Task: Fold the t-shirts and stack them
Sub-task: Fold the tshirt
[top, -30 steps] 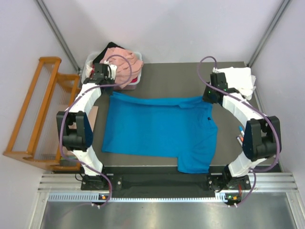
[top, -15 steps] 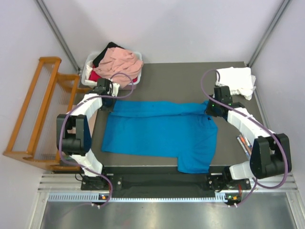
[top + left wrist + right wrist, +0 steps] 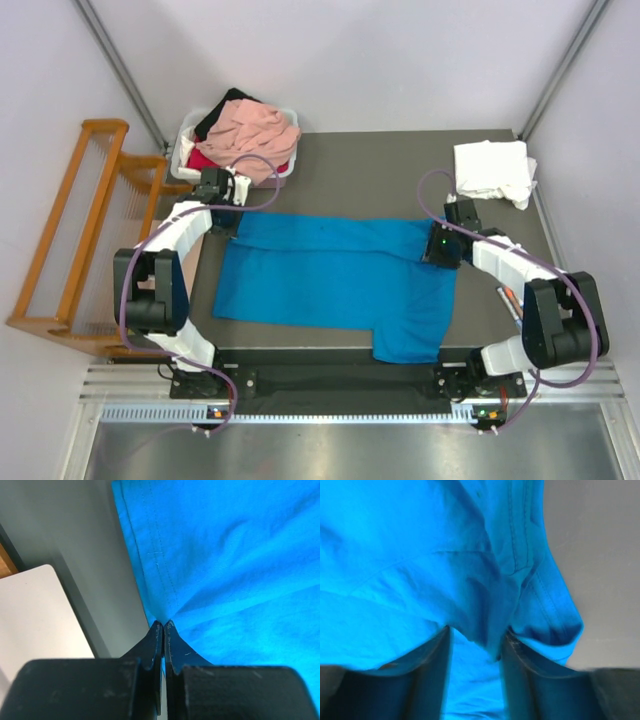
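Observation:
A bright blue t-shirt [image 3: 330, 275] lies spread on the dark table, its far edge pulled toward the near side. My left gripper [image 3: 226, 222] is shut on the shirt's far left corner; in the left wrist view the jaws [image 3: 163, 625] pinch the blue cloth [image 3: 235, 580]. My right gripper [image 3: 437, 250] is over the shirt's far right part. In the right wrist view its jaws [image 3: 476, 640] stand apart, with a fold of blue cloth [image 3: 420, 555] hanging between them. A folded white t-shirt [image 3: 490, 172] lies at the far right corner.
A white tub [image 3: 186, 135] at the far left holds a salmon-pink tee [image 3: 262, 130], a black one [image 3: 215, 112] and a red one [image 3: 200, 160]. A wooden slatted rack [image 3: 75, 230] stands left of the table. Pens [image 3: 508, 297] lie by the right arm.
Both grippers have carried the shirt's far edge toward the near side, so the shirt is shorter front to back. The right gripper also opened.

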